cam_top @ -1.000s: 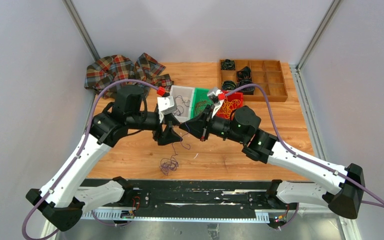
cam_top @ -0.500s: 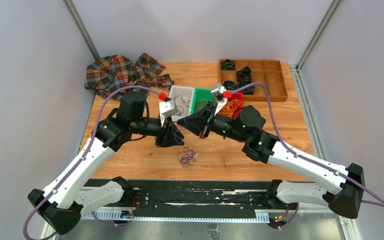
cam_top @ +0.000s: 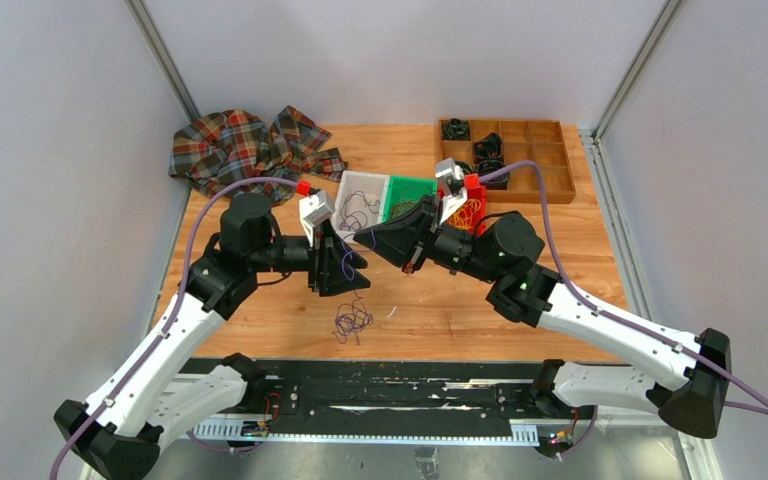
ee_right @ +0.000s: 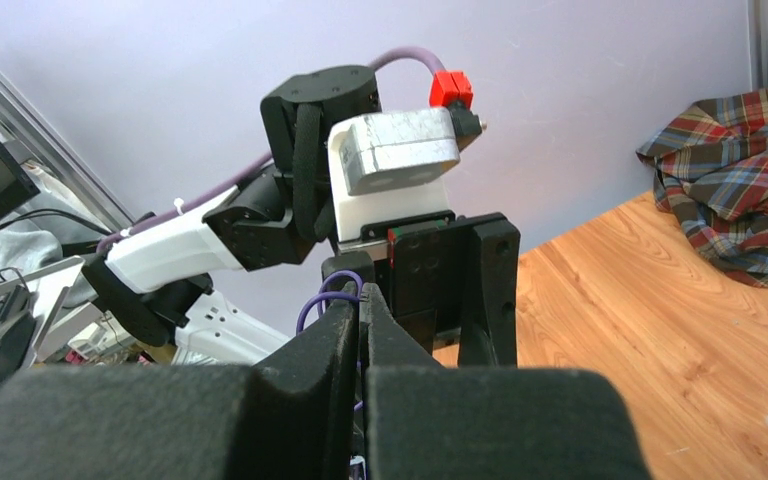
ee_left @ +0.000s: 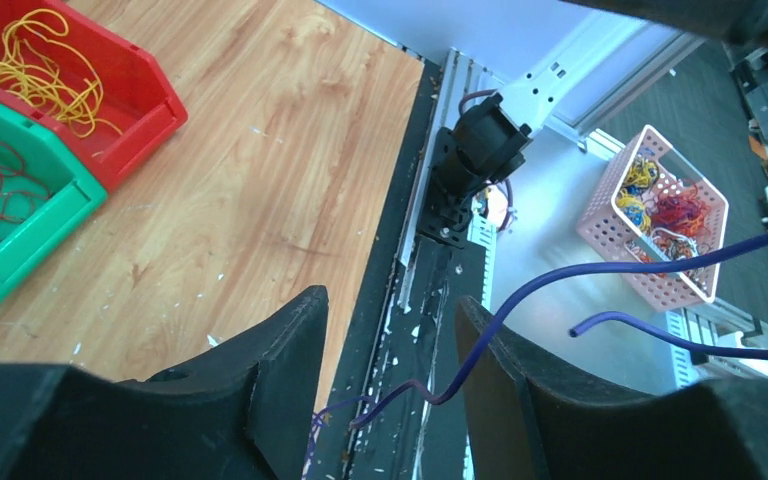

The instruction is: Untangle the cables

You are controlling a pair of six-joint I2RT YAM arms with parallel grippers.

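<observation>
Over the middle of the wooden table (cam_top: 260, 310), nearly tip to tip: left gripper (cam_top: 348, 275) and right gripper (cam_top: 363, 240). Right gripper's fingers (ee_right: 320, 350) pressed flat together, pinching a loop of the purple cable (ee_right: 328, 292). Left gripper's fingers (ee_left: 285, 360) standing well apart (a plain gap in its wrist view), a purple strand running through that gap, touching neither pad as far as can be seen.

Below the grippers, the rest of that cable in a small loose knot (cam_top: 352, 322), hanging in the air over the wood, near the front edge and its black rail (cam_top: 410, 395). Bare wood to either side of the knot.

Just behind the grippers, side by side: white bin (cam_top: 364, 177), green bin (ee_left: 50, 225), red bin (ee_left: 140, 110) with yellow cables (ee_left: 40, 70) inside. At the far left corner, plaid cloth (cam_top: 240, 145); at the far right, wooden compartment tray (cam_top: 550, 180).
</observation>
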